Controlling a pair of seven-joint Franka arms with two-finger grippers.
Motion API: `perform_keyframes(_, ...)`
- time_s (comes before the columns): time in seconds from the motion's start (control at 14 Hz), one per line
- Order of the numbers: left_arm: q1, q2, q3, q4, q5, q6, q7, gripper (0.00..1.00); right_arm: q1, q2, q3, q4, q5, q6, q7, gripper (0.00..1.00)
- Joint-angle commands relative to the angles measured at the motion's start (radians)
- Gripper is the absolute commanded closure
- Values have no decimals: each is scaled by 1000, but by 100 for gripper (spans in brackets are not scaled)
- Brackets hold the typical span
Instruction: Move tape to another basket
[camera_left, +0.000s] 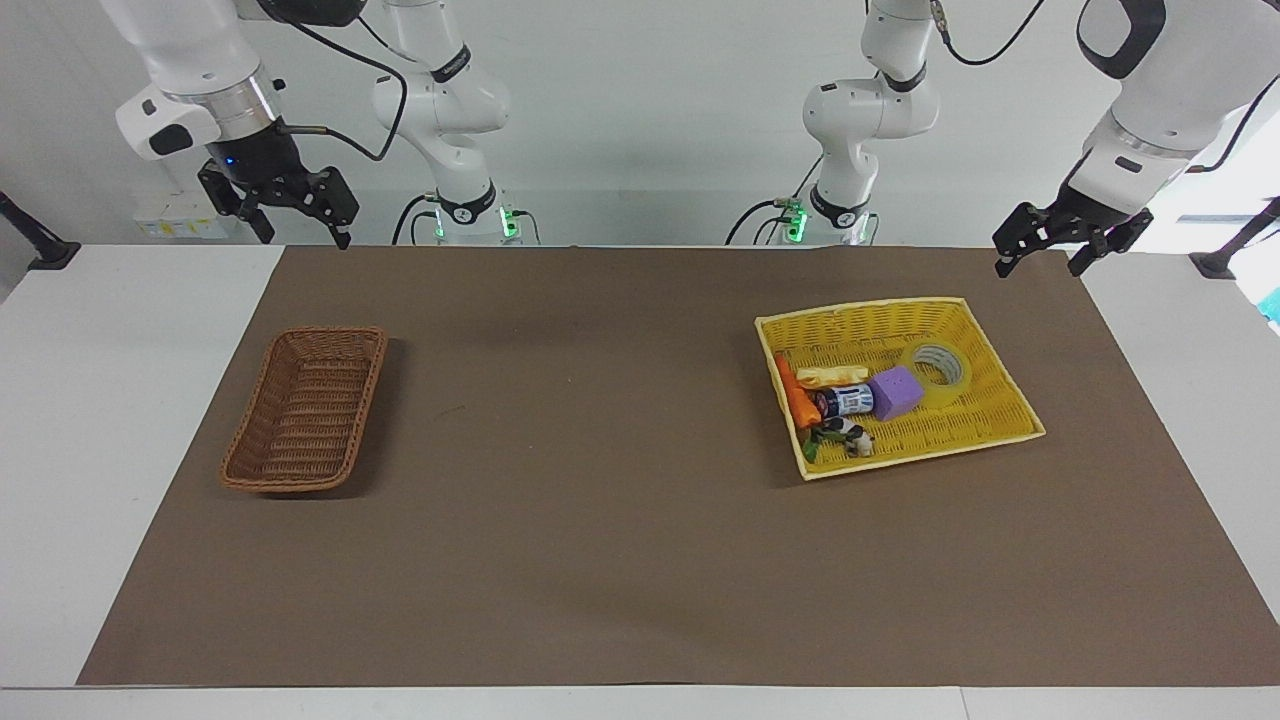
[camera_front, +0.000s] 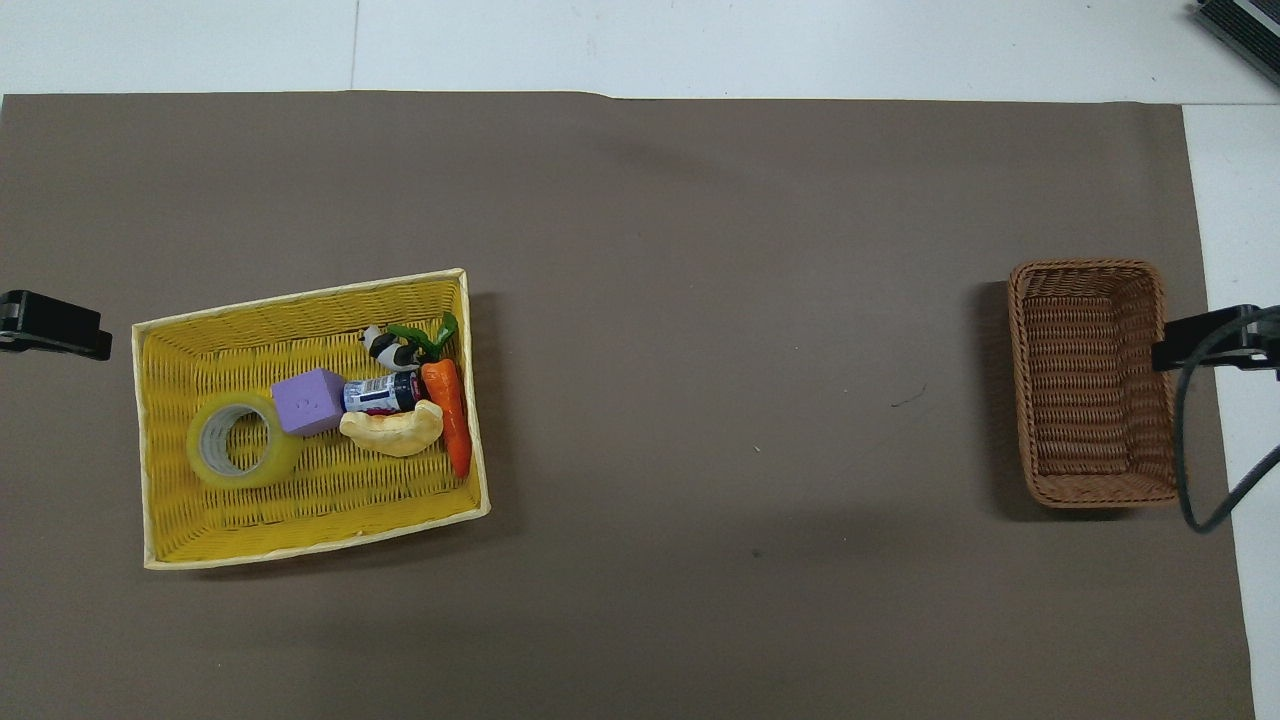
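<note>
The tape (camera_left: 938, 365) is a yellowish roll lying flat in the yellow woven basket (camera_left: 900, 306), beside a purple cube (camera_left: 895, 391). In the overhead view the tape (camera_front: 238, 452) lies at the end of the yellow basket (camera_front: 300, 296) toward the left arm. The small brown wicker basket (camera_left: 305, 408) stands empty at the right arm's end; it also shows in the overhead view (camera_front: 1090, 380). My left gripper (camera_left: 1038, 266) is open and empty, raised over the mat beside the yellow basket. My right gripper (camera_left: 303, 238) is open and empty, raised over the mat's edge beside the brown basket.
The yellow basket also holds a carrot (camera_front: 448, 418), a small can (camera_front: 380, 393), a pale banana-like toy (camera_front: 392, 432) and a black-and-white figure (camera_front: 385, 348). A brown mat (camera_left: 600, 480) covers the table between the two baskets.
</note>
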Motion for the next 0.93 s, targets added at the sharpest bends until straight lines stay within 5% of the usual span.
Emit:
perform_keyframes(0.0, 3, -21, 5, -23, -21, 5, 23, 0, -8, -24, 1, -26, 4, -1, -27, 0)
perform_keyframes(0.86, 42, -70, 9, -93, -21, 11, 148, 0, -8, -24, 1, -26, 4, -1, -27, 0)
